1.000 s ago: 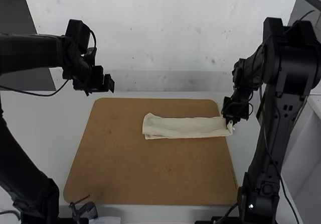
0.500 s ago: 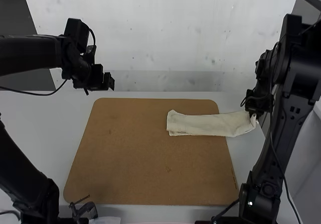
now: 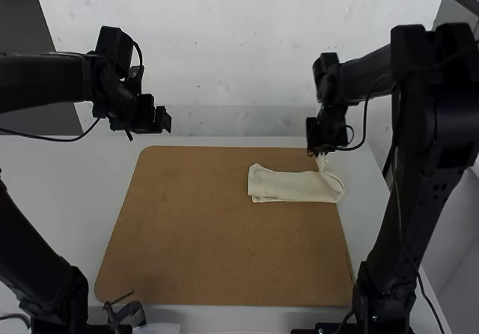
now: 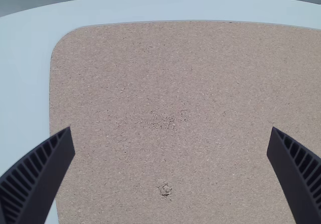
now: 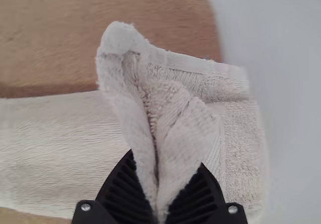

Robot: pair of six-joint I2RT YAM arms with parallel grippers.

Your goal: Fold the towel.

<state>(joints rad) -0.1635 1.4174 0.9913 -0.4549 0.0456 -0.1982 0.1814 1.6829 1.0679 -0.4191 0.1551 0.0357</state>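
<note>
The cream towel lies as a long folded strip on the right part of the brown board, its right end lifted and curled back over. My right gripper is at that raised end; in the right wrist view, the right gripper is shut on a pinched end of the towel, which bunches up between its fingers. High over the board's far left corner, my left gripper holds still. Seen from its own wrist, the left gripper stands open, its ribbed fingers wide apart over bare board.
The brown board covers the middle of the white table. A pale wall rises behind the table's far edge. A small dark clamp-like object sits near the board's front left corner.
The towel was pulled right, then its gripped right end was carried back leftward and folded up over itself. My right arm swung right, then left. The left arm stays put.
</note>
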